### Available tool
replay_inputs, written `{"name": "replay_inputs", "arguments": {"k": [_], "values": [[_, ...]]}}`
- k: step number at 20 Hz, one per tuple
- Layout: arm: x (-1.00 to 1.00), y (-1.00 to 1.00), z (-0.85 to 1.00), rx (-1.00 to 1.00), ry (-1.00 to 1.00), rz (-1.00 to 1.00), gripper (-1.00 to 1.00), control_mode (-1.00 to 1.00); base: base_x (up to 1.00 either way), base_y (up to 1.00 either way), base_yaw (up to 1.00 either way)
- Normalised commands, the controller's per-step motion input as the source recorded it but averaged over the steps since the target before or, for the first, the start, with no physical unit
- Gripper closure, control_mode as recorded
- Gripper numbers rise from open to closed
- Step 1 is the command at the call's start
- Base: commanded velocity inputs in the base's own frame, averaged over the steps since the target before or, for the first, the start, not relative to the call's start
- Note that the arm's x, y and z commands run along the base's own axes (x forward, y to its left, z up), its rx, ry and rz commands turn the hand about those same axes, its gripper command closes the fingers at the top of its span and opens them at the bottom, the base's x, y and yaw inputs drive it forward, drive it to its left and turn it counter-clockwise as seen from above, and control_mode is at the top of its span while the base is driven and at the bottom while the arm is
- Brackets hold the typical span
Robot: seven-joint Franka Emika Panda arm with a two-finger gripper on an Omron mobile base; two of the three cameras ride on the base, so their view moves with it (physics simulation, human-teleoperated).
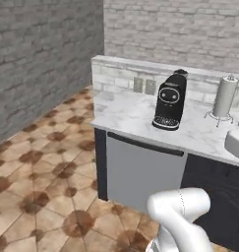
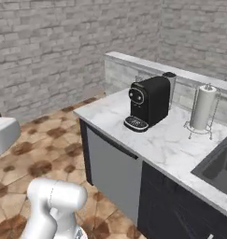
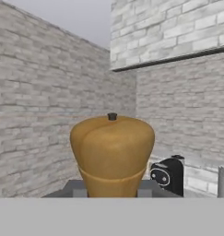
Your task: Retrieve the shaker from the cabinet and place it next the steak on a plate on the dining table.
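The gripper (image 3: pixel 112 194) was closed on the shaker (image 3: pixel 112 154); open tiled floor (image 1: pixel 37 187) lay beside the marble counter (image 1: pixel 135 118) edge.

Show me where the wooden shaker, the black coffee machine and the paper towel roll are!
shaker (image 3: pixel 112 154), hand view, on its rounded wooden head.
coffee machine (image 1: pixel 170 101), left base view, on its black front.
paper towel roll (image 2: pixel 201 107), right base view, on the white roll's side.

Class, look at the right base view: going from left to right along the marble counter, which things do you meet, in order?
Black coffee machine → paper towel roll on its wire stand → dark sink basin, all on the marble counter.
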Motion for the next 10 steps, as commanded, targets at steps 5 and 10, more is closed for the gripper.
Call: {"name": "replay_inputs", "arguments": {"k": [5, 10], "values": [[0.0, 0.0, 0.0, 0.0, 0.0, 0.0, 1.0, 1.0, 0.91, 1.0, -0.57], [0.0, 0.0, 0.0, 0.0, 0.0, 0.0, 1.0, 1.0, 0.59, 1.0, -0.57]]}}
